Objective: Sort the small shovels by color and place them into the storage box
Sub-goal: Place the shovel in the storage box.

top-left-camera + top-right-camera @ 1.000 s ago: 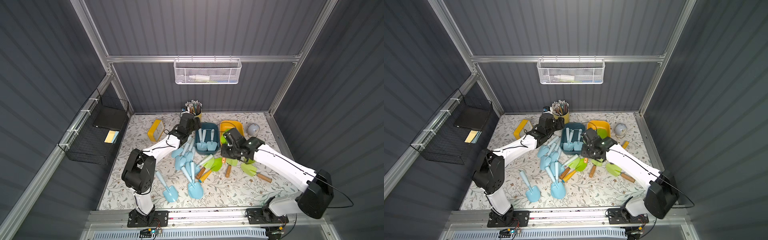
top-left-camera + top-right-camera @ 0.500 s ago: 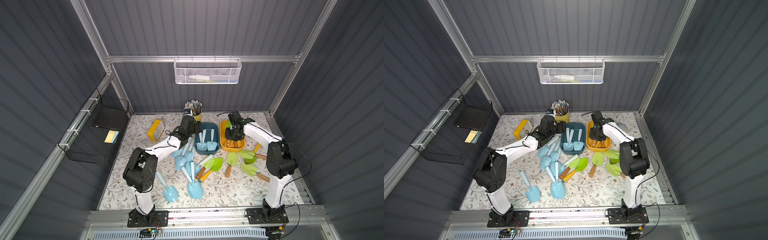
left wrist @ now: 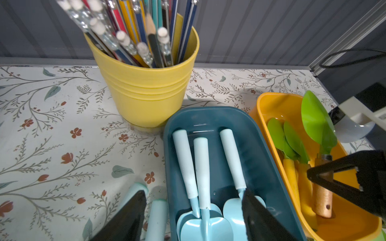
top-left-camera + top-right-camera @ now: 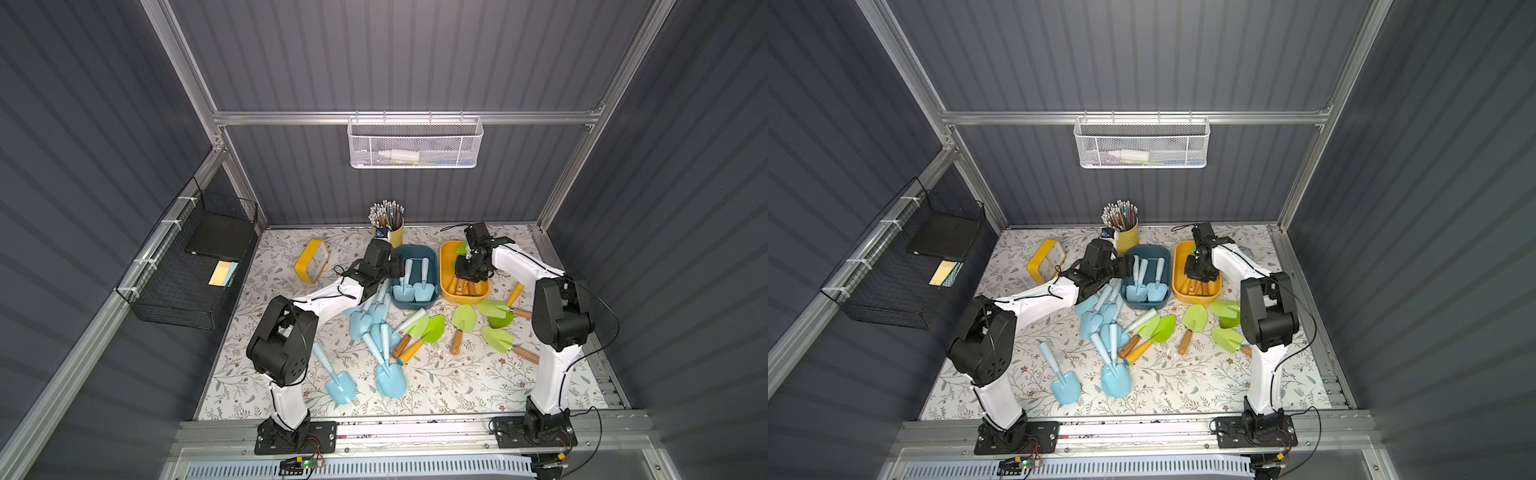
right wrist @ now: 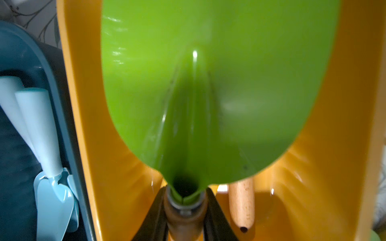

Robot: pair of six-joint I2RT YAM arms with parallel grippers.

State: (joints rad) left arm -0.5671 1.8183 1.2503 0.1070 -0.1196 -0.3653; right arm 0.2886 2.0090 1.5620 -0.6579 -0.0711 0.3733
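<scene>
**Right tool pinches a green shovel in the orange box; left tool stands spread at the teal box's rim**

On the left, the floral-patterned mat (image 4: 457, 386) lies bare around a yellow-rimmed rectangular object (image 4: 311, 266). The near strip between the two arm bases is also free.

A yellow ribbed pot of pencils (image 3: 146, 89) stands at the far edge, just beside the far left corner of the dark teal plastic box (image 3: 208, 112). The left gripper (image 3: 193, 191) hangs over that box's near left rim, jaws spread and empty. One finger is outside the rim, above loose pale blue plastic shovels (image 4: 359, 322) heaped on the mat. The other is inside, above the blades of three blue shovels (image 3: 200, 167) lying side by side with handles toward the far end.

Just to the right, the orange-yellow plastic box (image 4: 446, 270) sits alongside the teal one, their long walls close together. The right gripper (image 5: 184, 208) is inside it, pressed onto the brown wooden handle of a lime-green shovel (image 5: 208, 94) just below the blade's socket. The blade leans up toward the far wall and fills most of the box's width. Other green shovels (image 3: 288, 141) lie under it.

Loose green shovels with wooden handles (image 4: 463, 318) are scattered on the mat in front of both boxes, out to the right arm's upright link. They leave little bare mat there. The near right corner is open.
</scene>
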